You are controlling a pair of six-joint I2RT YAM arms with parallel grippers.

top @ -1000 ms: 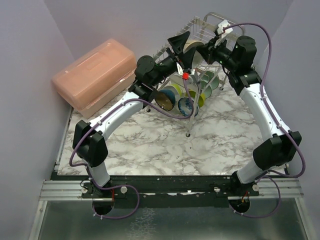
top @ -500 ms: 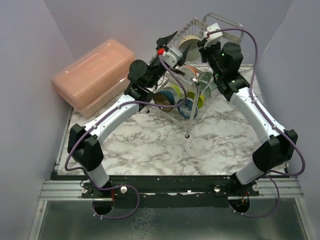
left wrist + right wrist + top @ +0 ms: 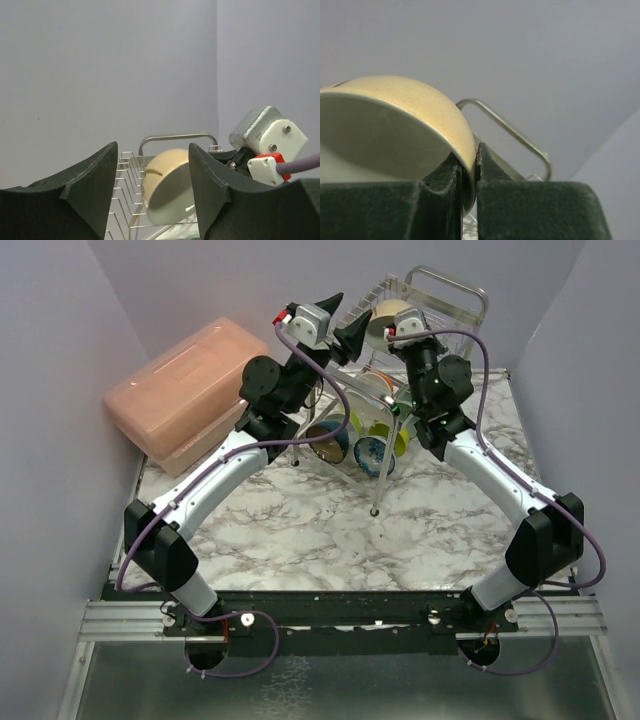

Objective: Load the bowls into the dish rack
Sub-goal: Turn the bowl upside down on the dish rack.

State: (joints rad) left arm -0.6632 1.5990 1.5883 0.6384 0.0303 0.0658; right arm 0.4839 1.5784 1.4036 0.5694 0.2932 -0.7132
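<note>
A pink lidded plastic box [image 3: 190, 390] sits at the far left of the grey-veined marble bench [image 3: 300, 530], beside the lilac wall [image 3: 60, 340].

top: overhead, far | wrists: low, close, upward | shared: cream bowl [image 3: 167, 185]

**Left arm** [image 3: 215, 475]: extends forward and inward from its base. The elbow is bent low on the outer side and the forearm rises toward the centre rear. The wrist is raised high, with the left gripper [image 3: 345, 322] pointing to the right. Its jaws are parted, and the wrist view shows both fingers [image 3: 95, 185] with a wide gap and nothing gripped between them.

**Right arm** [image 3: 500, 480]: roughly mirrors the left. The elbow is out on the right side and the forearm angles inward and upward. The right gripper [image 3: 388, 338] points to the rear, near the left gripper. Its jaws are almost closed, pinching the thin wall of a bowl [image 3: 395, 100] at the rim.
</note>
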